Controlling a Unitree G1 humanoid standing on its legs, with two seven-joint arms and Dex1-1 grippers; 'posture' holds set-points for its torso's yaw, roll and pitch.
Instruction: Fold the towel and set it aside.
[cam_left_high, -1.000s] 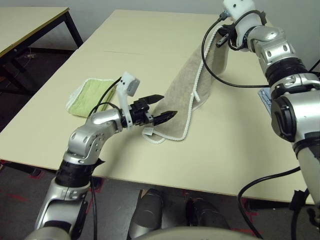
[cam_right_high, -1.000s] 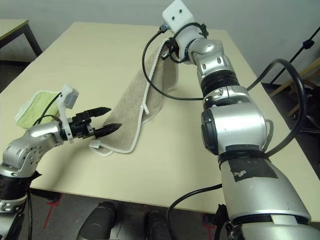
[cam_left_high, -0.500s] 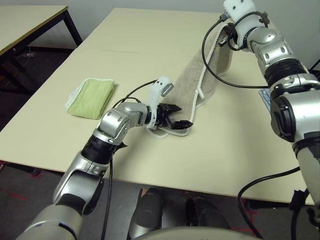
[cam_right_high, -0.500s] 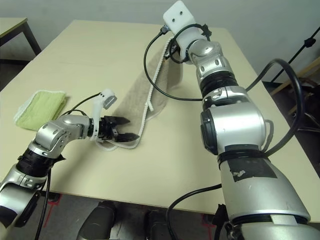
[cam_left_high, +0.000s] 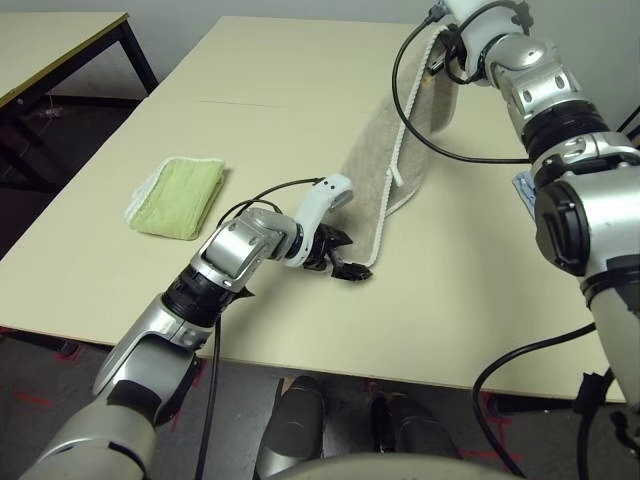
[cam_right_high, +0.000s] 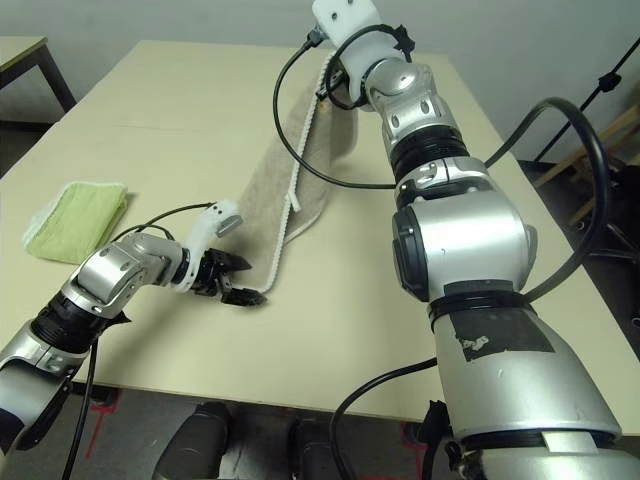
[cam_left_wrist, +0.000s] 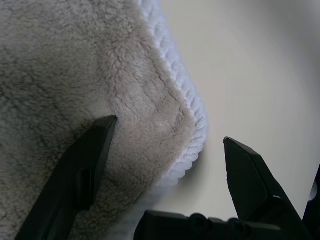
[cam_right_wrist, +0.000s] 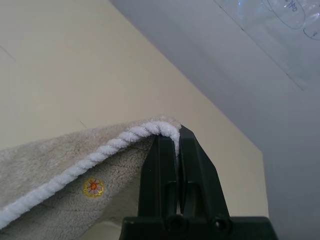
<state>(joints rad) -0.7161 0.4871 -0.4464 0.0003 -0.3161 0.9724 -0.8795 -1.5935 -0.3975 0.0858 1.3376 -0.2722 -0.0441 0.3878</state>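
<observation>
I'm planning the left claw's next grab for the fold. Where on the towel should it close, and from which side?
Probably the near corner of the towel, approached from the robot's side. It lies flat on the table, its white corded edge between the left claw's open fingers. The right claw pinches the far corner, raised.

We count one beige towel (cam_left_high: 400, 150), one folded lime-green towel (cam_left_high: 180, 196), two tables, ours (cam_left_high: 250, 110) and another (cam_left_high: 50, 40) beside, two grippers, left (cam_left_high: 340, 262), right (cam_right_wrist: 169, 150)
</observation>
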